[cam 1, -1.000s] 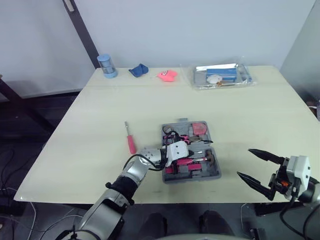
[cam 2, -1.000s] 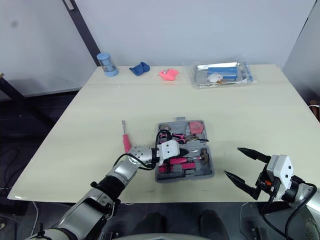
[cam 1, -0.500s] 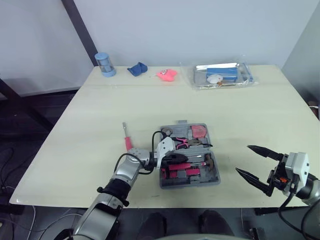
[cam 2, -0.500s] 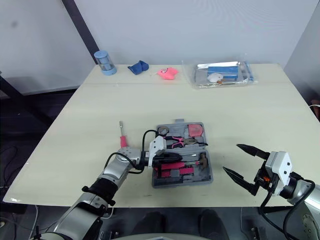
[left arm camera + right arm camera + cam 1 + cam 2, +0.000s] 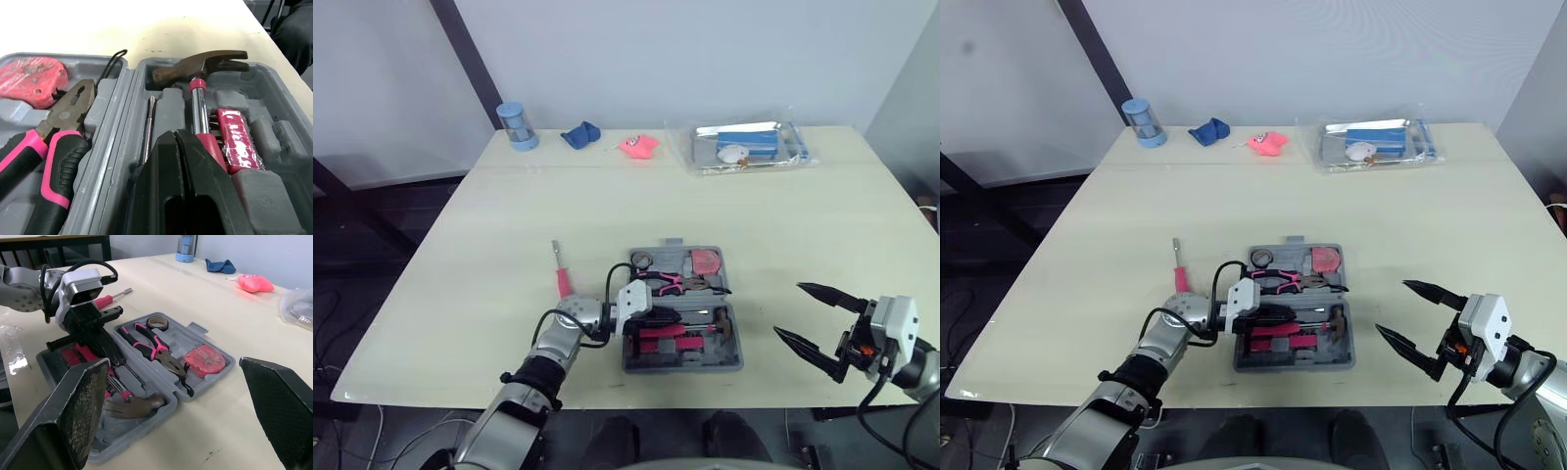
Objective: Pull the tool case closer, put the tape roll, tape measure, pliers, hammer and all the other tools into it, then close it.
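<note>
On the table (image 5: pixel 822 220), near its front edge, lies one grey case (image 5: pixel 680 364), lid open and flat. In its near half lies one hammer (image 5: pixel 198 105), with one slim driver (image 5: pixel 148 128) beside the hammer's shaft and one red bit block (image 5: pixel 239 142) on the other side. The far half holds one pliers (image 5: pixel 56 129), one red tape measure (image 5: pixel 32 78) and one tape roll (image 5: pixel 156 323). One red screwdriver (image 5: pixel 563 279) lies on the table, just left of the case. At the back edge sit one clear packet (image 5: pixel 744 147), one blue cup (image 5: pixel 516 125), one blue cloth (image 5: pixel 578 134) and one pink thing (image 5: pixel 638 146). The left gripper (image 5: pixel 177 134) is inside the case, fingers pressed together and holding nothing, tips over the slim driver and the hammer shaft; contact cannot be told. The right gripper (image 5: pixel 788 310) hangs spread wide and empty, right of the case.
</note>
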Controlling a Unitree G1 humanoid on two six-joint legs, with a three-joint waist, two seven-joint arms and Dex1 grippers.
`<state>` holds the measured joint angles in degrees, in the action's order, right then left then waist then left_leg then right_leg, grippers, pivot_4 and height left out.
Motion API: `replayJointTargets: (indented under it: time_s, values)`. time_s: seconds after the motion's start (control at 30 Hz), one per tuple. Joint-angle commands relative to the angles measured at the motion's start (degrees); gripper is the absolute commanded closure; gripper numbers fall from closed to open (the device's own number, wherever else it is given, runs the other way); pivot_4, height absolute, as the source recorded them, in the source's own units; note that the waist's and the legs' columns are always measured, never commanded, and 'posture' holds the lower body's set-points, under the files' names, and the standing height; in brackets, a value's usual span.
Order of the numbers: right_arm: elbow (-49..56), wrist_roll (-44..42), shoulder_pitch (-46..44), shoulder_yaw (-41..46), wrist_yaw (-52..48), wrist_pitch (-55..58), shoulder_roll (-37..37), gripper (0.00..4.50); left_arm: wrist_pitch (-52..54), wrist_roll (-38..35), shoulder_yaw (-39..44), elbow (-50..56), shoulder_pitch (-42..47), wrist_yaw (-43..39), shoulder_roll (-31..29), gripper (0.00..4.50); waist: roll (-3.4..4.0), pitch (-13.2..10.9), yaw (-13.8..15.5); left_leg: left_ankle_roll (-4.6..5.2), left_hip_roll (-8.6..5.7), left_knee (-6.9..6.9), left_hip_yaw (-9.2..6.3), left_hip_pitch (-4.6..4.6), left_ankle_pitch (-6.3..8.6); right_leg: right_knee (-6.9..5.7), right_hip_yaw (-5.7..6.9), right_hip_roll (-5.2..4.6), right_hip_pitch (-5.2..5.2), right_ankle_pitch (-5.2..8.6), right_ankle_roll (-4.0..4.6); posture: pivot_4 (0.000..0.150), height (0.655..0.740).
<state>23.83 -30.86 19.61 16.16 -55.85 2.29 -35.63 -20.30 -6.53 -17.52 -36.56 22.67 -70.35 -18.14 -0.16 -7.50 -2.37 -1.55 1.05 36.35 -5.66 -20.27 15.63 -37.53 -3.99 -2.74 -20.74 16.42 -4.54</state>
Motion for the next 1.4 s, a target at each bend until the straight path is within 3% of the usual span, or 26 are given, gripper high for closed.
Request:
replayJointTargets:
  time_s: [0.03,0.53,0.67,0.87,1.03,1.27,1.4]
  values:
    - [2.0,-0.5,-0.4,0.5,-0.1,-0.1,-0.7,0.0,0.4,1.7,-2.0,-4.4,-3.7,-3.0,-0.5,4.43,0.02,0.0,0.0,0.0,0.0,0.0,0.0,0.0,0.0,0.0,0.0,0.0,0.0,0.0,0.0,0.15,0.74]
    - [2.1,-1.0,-0.5,0.4,-0.5,0.3,-1.0,0.0,-2.0,6.7,-4.3,-8.1,-1.9,-3.4,-2.9,4.43,0.05,-0.1,0.0,0.04,0.0,0.0,0.0,0.05,0.02,0.0,0.0,0.0,0.03,0.06,-0.1,0.15,0.74]
    - [1.9,-1.5,-0.5,0.7,-0.4,0.5,-0.8,0.0,-0.3,3.0,-2.2,-4.9,-1.7,-6.0,-3.6,4.43,0.0,-0.1,-0.1,0.04,0.0,0.0,-0.01,0.07,0.02,-0.02,0.0,0.01,0.03,0.11,-0.17,0.15,0.74]
    - [0.0,-3.1,-1.1,1.9,-0.9,0.6,-0.5,0.0,12.8,-9.2,4.1,13.4,-2.1,-9.5,-7.5,4.43,-0.17,-1.1,-0.2,0.04,0.08,-0.01,-0.03,-0.05,0.02,-0.18,0.0,0.07,-0.15,0.08,0.06,0.15,0.74]
    - [-2.8,-4.2,-1.7,2.3,-1.5,0.3,0.5,0.0,23.7,-15.9,10.7,25.2,-4.0,-6.1,-11.9,4.43,-0.26,-1.6,0.7,0.03,0.05,0.32,-0.21,-0.97,0.01,-0.34,0.19,0.01,-0.85,0.01,0.12,0.15,0.74]
    - [-10.4,-2.5,-2.1,3.5,-1.1,-1.9,1.9,0.0,34.8,-21.0,22.9,34.9,-11.9,4.1,-17.9,4.43,-0.11,-2.1,0.1,0.03,0.04,0.26,-0.21,-0.93,0.01,-0.34,0.2,-0.03,-0.86,0.01,0.13,0.15,0.74]
    - [-15.1,-0.5,-0.9,4.1,-2.0,-4.0,2.0,0.0,36.4,-23.5,30.7,36.9,-19.2,7.2,-19.8,3.49,-0.13,-2.2,0.1,0.03,0.04,0.24,-0.18,-0.92,0.01,-0.33,0.19,-0.05,-0.86,0.01,0.13,0.15,0.74]
